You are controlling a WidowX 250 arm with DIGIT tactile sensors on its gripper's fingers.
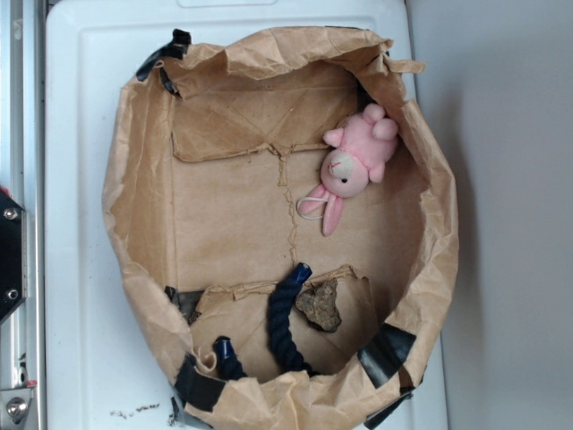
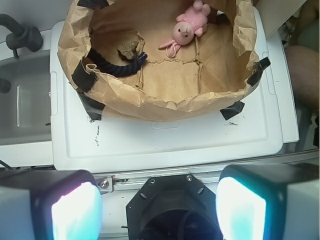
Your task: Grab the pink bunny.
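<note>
Three things sit in the paper bag (image 1: 134, 179): the pink bunny (image 1: 354, 161), a dark blue rope (image 1: 282, 318) and a brown lump (image 1: 320, 305). The bag is rolled down into an open tub on a white lid (image 1: 81, 269).

The bunny lies against the bag wall near a corner, head pointing into the bag floor, with two long ears and a thin white string loop (image 1: 309, 204) trailing off it. Rope and lump are at the opposite end, well apart from it.

Gripper (image 2: 159, 200) is wide open; the wrist view shows both fingers at the bottom edge with a big gap. It is well back from the bag, outside the rim, nothing held.

Risks, as I judge them:
- Bunny is hard against the wall. A finger coming down on that side could land on the crumpled rim and fold paper in, or pinch paper with the toy.
- Closing on an ear or string only: weak hold, toy swings or drops.
- Soft plush compresses, so a shallow close may slip off.
- Bag is light; dragging could shift it on the lid.
</note>
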